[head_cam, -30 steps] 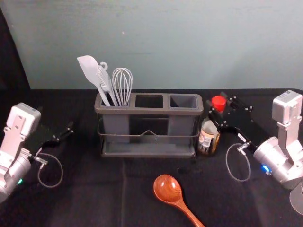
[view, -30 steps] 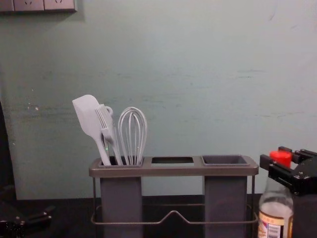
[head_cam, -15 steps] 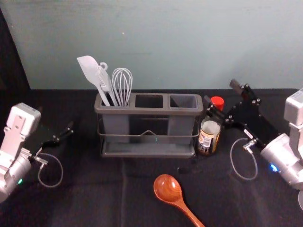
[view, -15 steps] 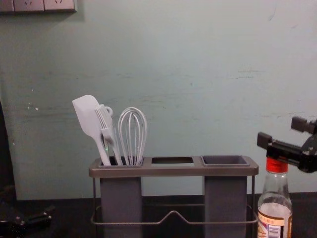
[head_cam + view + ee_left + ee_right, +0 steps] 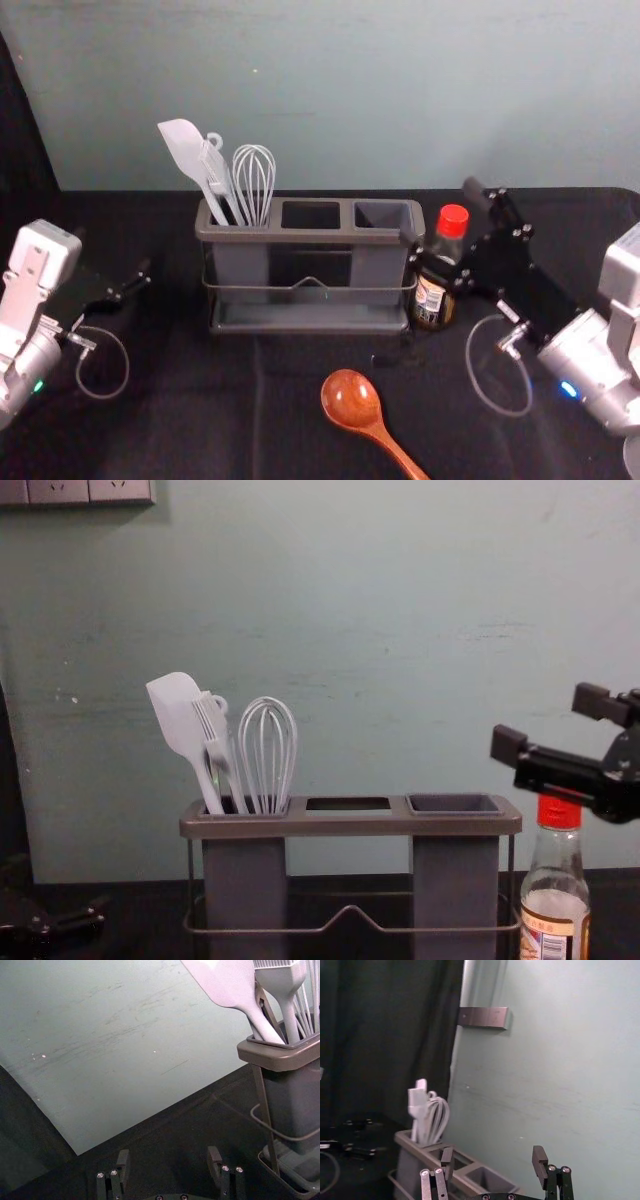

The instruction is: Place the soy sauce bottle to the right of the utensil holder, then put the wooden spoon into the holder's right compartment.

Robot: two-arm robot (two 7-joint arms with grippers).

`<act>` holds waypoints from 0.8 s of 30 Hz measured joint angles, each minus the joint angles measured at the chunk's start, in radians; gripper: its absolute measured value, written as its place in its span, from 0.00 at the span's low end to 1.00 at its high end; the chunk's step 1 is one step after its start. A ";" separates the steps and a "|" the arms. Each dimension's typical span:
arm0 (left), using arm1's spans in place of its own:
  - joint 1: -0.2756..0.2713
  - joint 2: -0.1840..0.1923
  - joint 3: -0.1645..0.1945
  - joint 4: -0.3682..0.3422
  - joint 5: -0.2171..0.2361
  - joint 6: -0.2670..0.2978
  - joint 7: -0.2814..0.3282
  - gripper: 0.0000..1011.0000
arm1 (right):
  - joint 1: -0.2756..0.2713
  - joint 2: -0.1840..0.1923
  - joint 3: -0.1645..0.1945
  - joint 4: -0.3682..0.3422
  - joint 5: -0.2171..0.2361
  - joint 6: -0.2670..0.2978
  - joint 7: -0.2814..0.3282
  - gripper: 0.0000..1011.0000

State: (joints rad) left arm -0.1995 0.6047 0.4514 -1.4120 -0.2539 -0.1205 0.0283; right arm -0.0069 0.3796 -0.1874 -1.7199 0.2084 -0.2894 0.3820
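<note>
Hovering near soy sauce bottle, right gripper partly hides it.

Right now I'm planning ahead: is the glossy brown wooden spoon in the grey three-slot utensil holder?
No, the spoon lies on the black cloth in front of the holder.

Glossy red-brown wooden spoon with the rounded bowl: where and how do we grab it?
Slim handle, near the bowl, from above with the right tool. The spoon lies on the black cloth, its handle angling toward the robot and to its right, so closing across that narrow width should hold best. The wide, rounded bowl would likely slip.
</note>
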 joint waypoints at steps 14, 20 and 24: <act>0.000 0.000 0.000 0.000 0.000 0.000 0.000 1.00 | -0.065 -0.032 -0.089 0.037 0.000 -0.027 0.025 0.99; 0.000 0.000 0.000 0.000 0.000 0.000 0.000 1.00 | -0.065 -0.047 -0.125 0.088 -0.010 -0.042 0.034 0.99; 0.000 0.000 0.000 0.000 0.000 0.000 0.000 1.00 | -0.065 -0.047 -0.123 0.087 -0.010 -0.042 0.035 0.99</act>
State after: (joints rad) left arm -0.1995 0.6047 0.4514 -1.4120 -0.2539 -0.1205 0.0283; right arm -0.0718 0.3324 -0.3109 -1.6333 0.1983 -0.3318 0.4167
